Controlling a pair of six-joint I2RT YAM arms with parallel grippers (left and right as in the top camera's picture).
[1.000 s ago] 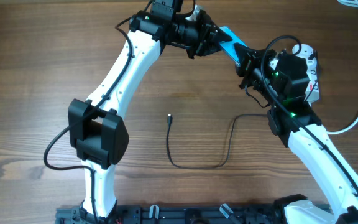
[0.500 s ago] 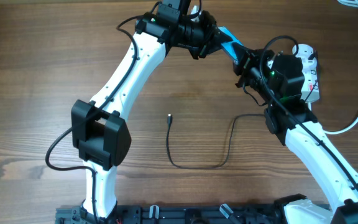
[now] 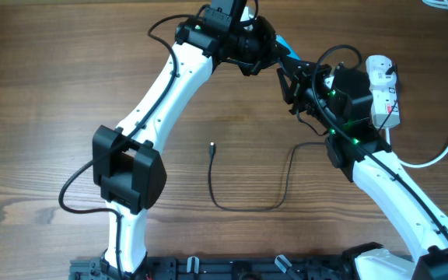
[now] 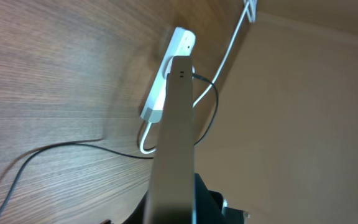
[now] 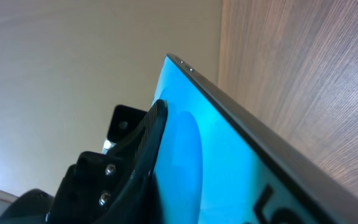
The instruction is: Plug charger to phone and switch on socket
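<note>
The phone (image 3: pixel 285 44) is lifted off the table at the far middle; only a sliver of its turquoise screen shows between the two grippers. My left gripper (image 3: pixel 266 48) is shut on it; in the left wrist view the phone (image 4: pixel 174 137) stands edge-on between the jaws (image 4: pixel 194 205). My right gripper (image 3: pixel 292 78) is letting go of it, with one ribbed finger (image 5: pixel 156 134) still at the turquoise screen (image 5: pixel 229 162). The charger (image 3: pixel 239 208) lies loose on the table, its tip (image 3: pixel 212 145) free. The socket (image 3: pixel 384 93) lies at the far right, and also shows in the left wrist view (image 4: pixel 166 81).
A white cord (image 3: pixel 442 155) runs from the socket off the right edge. The charger cable loops across the table's middle, below both arms. The left arm's elbow (image 3: pixel 127 167) hangs over the left half of the table.
The right gripper has moved a little to the left, the left one a little to the right. The phone has turned more edge-on, so less of its screen shows. The socket is more uncovered.
</note>
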